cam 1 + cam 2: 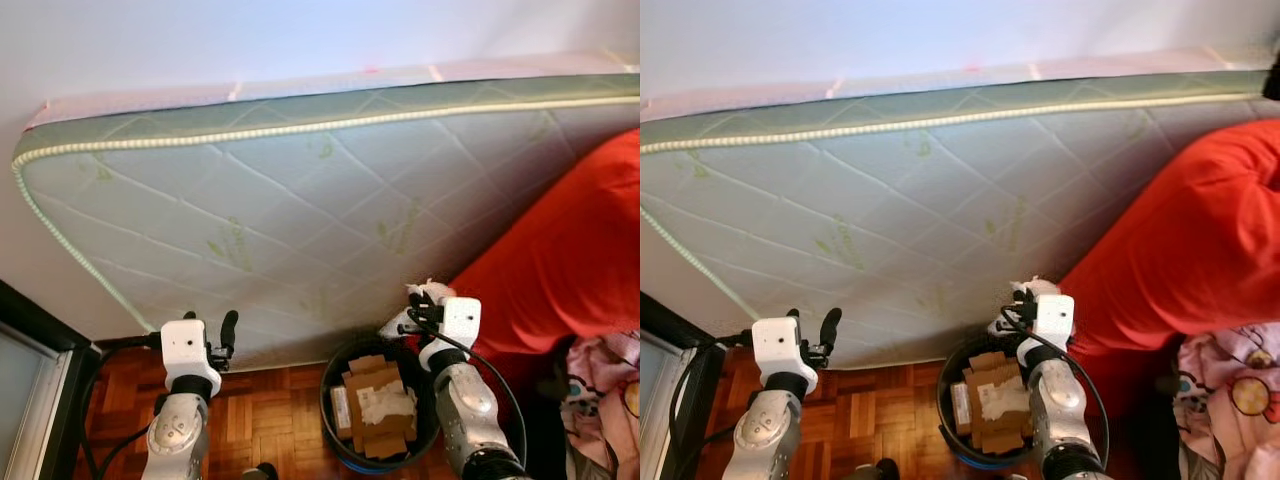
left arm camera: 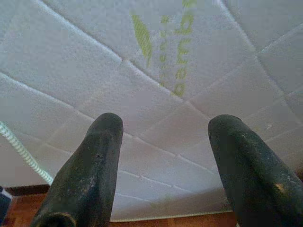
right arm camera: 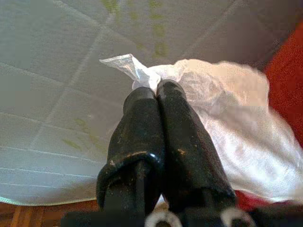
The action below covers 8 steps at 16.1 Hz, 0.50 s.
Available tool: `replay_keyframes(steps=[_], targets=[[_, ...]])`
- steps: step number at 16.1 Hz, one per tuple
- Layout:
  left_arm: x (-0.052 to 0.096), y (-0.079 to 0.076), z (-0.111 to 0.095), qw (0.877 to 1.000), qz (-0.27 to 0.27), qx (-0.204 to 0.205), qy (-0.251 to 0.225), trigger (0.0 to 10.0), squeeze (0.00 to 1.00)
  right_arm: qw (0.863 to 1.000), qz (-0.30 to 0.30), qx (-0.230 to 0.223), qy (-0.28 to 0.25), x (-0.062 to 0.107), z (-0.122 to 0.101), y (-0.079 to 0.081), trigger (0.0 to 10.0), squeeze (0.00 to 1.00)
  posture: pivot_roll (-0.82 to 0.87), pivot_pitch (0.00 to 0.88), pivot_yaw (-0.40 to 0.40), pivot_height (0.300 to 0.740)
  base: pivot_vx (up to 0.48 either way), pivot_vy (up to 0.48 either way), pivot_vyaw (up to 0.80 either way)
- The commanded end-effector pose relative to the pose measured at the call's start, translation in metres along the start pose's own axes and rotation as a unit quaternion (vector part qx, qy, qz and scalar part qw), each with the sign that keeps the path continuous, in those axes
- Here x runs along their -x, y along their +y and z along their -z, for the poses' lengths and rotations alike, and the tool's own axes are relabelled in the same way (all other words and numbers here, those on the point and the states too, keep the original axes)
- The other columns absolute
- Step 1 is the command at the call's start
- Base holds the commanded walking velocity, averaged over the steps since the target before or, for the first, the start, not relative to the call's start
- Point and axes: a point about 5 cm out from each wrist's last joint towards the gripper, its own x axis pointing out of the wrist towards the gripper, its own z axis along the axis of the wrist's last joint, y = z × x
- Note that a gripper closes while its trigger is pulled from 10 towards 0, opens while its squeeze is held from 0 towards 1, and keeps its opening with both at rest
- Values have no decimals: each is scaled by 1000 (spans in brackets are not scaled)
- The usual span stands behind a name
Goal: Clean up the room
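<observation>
Right tool on white wrapper

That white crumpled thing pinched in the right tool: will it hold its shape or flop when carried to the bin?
The white crumpled sheet probably flops: it bunches and drapes loosely beyond the right tool. It looks thin and light, so likely drops softly into the black bin below.

Green print on mattress partly legible, "bamb"; no other text
</observation>
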Motion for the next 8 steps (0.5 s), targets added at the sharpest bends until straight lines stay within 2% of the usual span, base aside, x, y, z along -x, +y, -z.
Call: replay_keyframes(steps=[1,4,8], targets=[[6,0,5,1000,-1,-3,14,10000,0,1000,0,2,21,4,9,0,10000,0,50,240,-5,715,0,0,0],[8,-2,5,1000,-1,0,16,10000,0,999,-1,0,33,4,11,1,10000,0,49,244,-4,705,0,0,0],[6,-2,4,1000,0,2,18,10000,0,1000,0,2,24,6,11,3,10000,0,51,251,-5,700,0,0,0]])
